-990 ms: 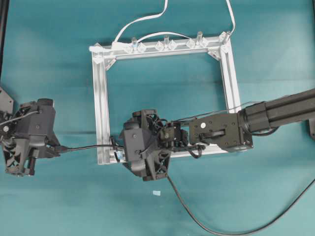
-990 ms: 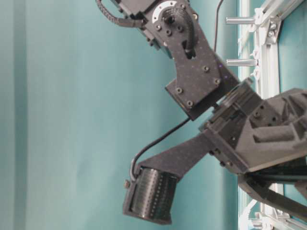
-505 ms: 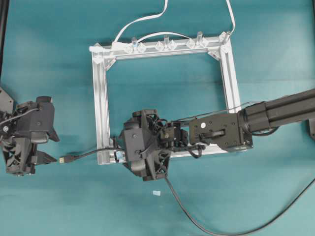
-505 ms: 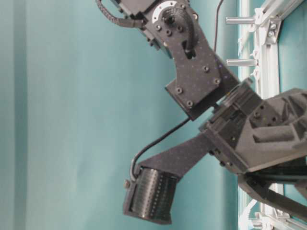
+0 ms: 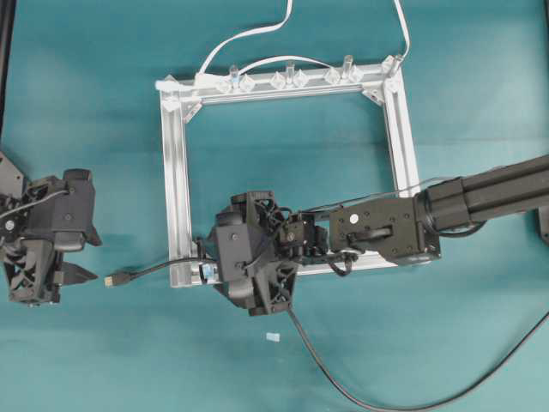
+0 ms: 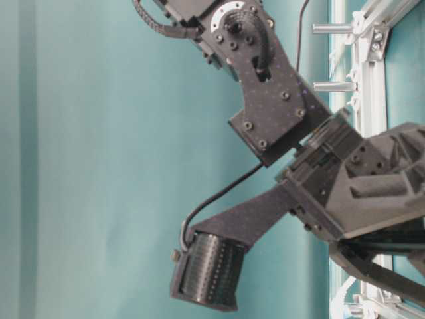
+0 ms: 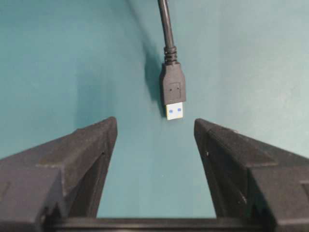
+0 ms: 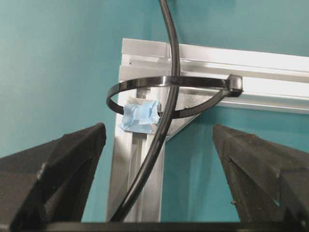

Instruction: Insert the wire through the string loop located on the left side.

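The wire is a thin black cable. Its black plug with a silver tip lies loose on the teal table, just ahead of my left gripper. That gripper is open and holds nothing. The cable runs right through the string loop, a thin black tie with a pale-blue bit at the frame's lower-left corner. My right gripper is open, straddling the cable just behind the loop without pinching it. Overhead, that corner shows just left of the right gripper.
The square aluminium frame lies mid-table, with clear pegs and white cables along its far rail. The wire's slack curves away to the lower right. A small pale scrap lies on the table.
My left gripper has opened and let go of the plug, which dropped onto the table just right of it. The right arm has not moved.
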You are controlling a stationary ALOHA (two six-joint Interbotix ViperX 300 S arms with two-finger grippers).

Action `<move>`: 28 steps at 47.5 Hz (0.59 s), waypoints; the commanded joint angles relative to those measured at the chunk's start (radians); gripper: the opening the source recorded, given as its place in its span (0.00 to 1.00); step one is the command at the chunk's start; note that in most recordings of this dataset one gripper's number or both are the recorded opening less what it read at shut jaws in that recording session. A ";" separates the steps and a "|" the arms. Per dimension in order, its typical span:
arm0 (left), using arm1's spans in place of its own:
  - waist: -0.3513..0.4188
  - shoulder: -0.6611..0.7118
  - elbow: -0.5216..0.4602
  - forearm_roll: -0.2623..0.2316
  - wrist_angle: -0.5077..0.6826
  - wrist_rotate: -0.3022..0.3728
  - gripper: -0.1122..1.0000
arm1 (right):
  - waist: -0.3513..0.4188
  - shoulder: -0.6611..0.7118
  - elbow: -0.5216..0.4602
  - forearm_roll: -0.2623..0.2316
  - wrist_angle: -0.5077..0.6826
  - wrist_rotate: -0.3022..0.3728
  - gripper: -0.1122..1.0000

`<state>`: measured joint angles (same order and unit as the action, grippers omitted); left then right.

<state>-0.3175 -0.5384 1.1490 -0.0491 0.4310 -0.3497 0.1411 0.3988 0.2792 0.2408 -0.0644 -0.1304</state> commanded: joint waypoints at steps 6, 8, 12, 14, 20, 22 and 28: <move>-0.005 -0.008 -0.012 0.005 -0.011 0.023 0.70 | -0.005 -0.026 -0.008 -0.002 -0.003 0.000 0.95; -0.005 -0.011 -0.014 0.006 -0.017 0.028 0.70 | -0.006 -0.029 -0.011 -0.002 -0.003 0.000 0.95; -0.005 -0.012 -0.018 0.006 -0.034 0.035 0.70 | -0.012 -0.038 -0.011 -0.002 -0.003 0.000 0.95; -0.005 -0.012 -0.021 0.006 -0.044 0.035 0.70 | -0.014 -0.044 -0.011 -0.002 -0.003 0.000 0.95; -0.003 -0.012 -0.025 0.009 -0.071 0.037 0.70 | -0.029 -0.072 0.005 -0.002 -0.003 0.000 0.95; -0.002 -0.012 -0.026 0.009 -0.071 0.037 0.70 | -0.034 -0.084 0.014 -0.002 -0.003 0.000 0.95; 0.006 -0.014 -0.032 0.012 -0.071 0.041 0.70 | -0.049 -0.129 0.049 -0.002 -0.003 0.000 0.95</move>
<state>-0.3175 -0.5476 1.1413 -0.0430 0.3682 -0.3221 0.1043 0.3421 0.3221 0.2408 -0.0644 -0.1304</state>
